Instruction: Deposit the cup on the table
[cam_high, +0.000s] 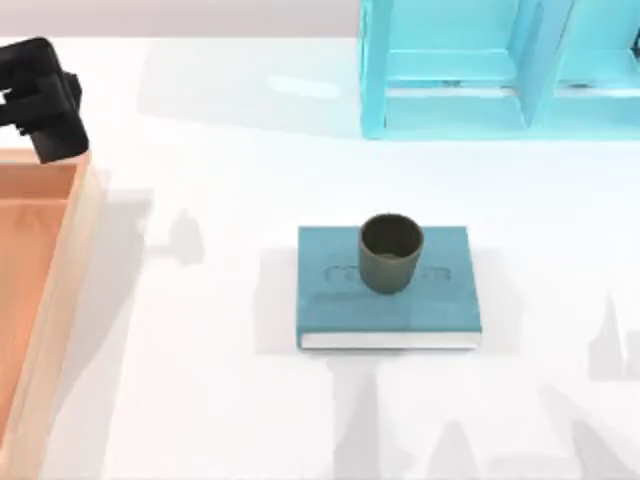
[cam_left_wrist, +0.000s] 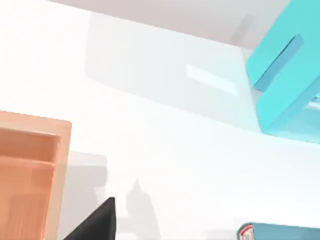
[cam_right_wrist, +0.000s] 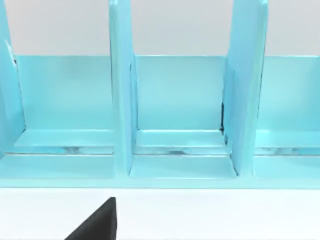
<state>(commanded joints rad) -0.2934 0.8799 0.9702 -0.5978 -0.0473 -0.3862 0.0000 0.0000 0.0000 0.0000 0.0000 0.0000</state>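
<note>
The olive-brown cup (cam_high: 390, 254) stands upright on a teal book (cam_high: 388, 300), near the middle of the book's cover, in the middle of the white table (cam_high: 220, 400). Nothing holds or touches the cup. My left gripper (cam_high: 42, 100) is parked at the far left of the table, above the back corner of the wooden tray and well away from the cup. A dark edge of it also shows in the left wrist view (cam_left_wrist: 97, 222). A dark part of my right gripper (cam_right_wrist: 97, 220) sits low in the right wrist view, facing the turquoise shelf.
An orange-brown wooden tray (cam_high: 40, 260) runs along the table's left edge. A turquoise shelf unit (cam_high: 500, 70) with upright dividers stands at the back right. White tabletop lies bare around the book on every side.
</note>
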